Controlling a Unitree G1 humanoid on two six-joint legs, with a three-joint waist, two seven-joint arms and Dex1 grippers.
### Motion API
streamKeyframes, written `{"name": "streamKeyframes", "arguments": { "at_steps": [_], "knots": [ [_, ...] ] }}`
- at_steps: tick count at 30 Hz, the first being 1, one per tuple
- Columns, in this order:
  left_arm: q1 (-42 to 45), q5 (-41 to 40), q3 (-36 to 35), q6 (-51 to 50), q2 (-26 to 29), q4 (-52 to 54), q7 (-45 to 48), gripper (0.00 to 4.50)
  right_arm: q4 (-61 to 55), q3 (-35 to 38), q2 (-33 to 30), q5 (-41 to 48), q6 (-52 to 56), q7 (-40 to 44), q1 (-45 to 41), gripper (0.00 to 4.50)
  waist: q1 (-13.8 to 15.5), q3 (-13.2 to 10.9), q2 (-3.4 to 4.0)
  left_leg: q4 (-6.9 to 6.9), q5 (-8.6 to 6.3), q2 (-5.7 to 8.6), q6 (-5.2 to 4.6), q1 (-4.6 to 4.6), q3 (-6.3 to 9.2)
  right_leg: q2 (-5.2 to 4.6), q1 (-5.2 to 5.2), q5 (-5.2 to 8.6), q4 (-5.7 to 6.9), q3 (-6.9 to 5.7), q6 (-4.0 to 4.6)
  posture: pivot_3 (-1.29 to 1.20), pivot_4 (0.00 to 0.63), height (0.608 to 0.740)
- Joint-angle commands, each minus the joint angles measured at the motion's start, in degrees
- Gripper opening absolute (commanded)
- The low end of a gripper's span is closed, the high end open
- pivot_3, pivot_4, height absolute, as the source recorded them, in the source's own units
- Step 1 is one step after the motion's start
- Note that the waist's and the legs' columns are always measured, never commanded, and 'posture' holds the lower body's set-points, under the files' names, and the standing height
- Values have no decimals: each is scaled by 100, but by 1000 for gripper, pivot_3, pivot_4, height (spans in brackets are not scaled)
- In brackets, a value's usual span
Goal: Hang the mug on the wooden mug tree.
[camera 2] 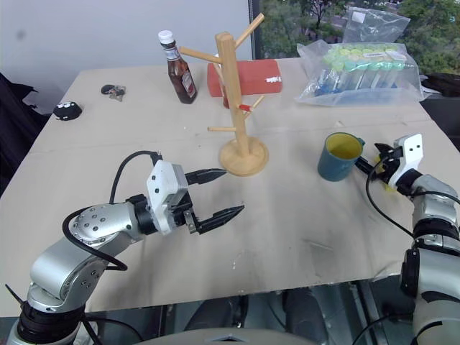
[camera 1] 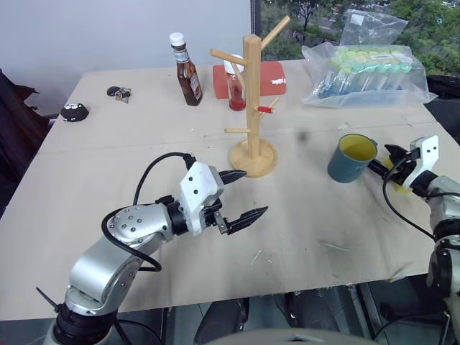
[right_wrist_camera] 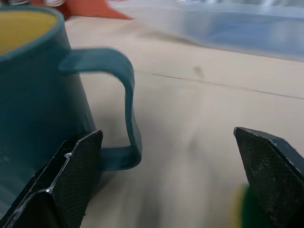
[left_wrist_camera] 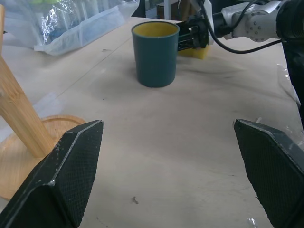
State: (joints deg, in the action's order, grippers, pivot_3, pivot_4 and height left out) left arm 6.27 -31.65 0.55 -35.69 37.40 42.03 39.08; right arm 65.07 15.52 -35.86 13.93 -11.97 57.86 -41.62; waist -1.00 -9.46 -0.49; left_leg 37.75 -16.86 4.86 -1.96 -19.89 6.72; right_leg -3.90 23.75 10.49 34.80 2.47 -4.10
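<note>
The mug (camera 1: 352, 159) stands upright on the tabletop (camera 1: 302, 230) at the right of the head view, well apart from the wooden mug tree (camera 1: 252, 108), which is in the upper middle. The right claw (camera 1: 390, 164) is released, its fingers wide, and it is just beside the mug's handle (right_wrist_camera: 121, 99); in the right wrist view the handle lies between the two fingers, nearer to one of them. The left claw (camera 1: 242, 195) is released too and holds nothing, near the tree's round base. I judge the step is reaching for the handle. Next, the right claw should close on it, then lift
</note>
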Motion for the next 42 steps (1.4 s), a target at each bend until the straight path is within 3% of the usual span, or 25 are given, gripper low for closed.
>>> {"name": "streamKeyframes", "arguments": {
  "at_steps": [1,7,8,10,16,17,33,42],
  "knots": [
    [-25,15,-86,152,69,62,63,4479,111,-31,-14,-73,-149,59,-262,4500,3,0,0,0,0,0,0,0,0,0,0,0,0,0,0,0,150,737],
    [-56,53,-67,172,61,65,59,4479,373,-77,70,-165,-220,189,-563,4500,1,-1,1,-1,0,1,0,-1,2,-1,1,0,-1,-1,0,0,150,737],
    [-57,61,-65,174,57,64,57,4500,404,-74,81,-177,-216,206,-600,3912,0,-1,1,-2,0,1,0,-1,3,-1,1,0,-1,-2,0,0,150,737],
    [-68,75,-66,185,58,60,59,4500,440,-93,103,-218,-236,259,-650,3332,0,-1,1,-2,0,1,0,-1,4,-1,1,0,-1,-2,0,0,150,737],
    [-108,107,-77,213,69,56,59,4500,486,-102,174,-250,-245,468,-732,356,-1,-1,2,-3,0,1,0,-2,3,-1,2,0,-1,-2,0,0,150,737],
    [-117,107,-83,217,73,56,62,4500,483,-99,180,-250,-247,482,-729,94,0,-1,2,-3,0,1,0,-1,3,-1,2,0,-1,-2,0,0,150,737],
    [-164,78,-59,240,28,53,63,4500,-161,40,47,-4,-249,875,-333,94,2,-2,3,-7,0,1,0,-2,4,-3,5,-1,0,-2,0,0,150,737],
    [-286,-217,-328,491,-430,47,-59,4500,-2108,-255,-48,99,923,831,36,94,4,-2,4,-10,0,0,1,-4,4,-7,12,-1,2,-1,0,0,150,737]
  ]
}}
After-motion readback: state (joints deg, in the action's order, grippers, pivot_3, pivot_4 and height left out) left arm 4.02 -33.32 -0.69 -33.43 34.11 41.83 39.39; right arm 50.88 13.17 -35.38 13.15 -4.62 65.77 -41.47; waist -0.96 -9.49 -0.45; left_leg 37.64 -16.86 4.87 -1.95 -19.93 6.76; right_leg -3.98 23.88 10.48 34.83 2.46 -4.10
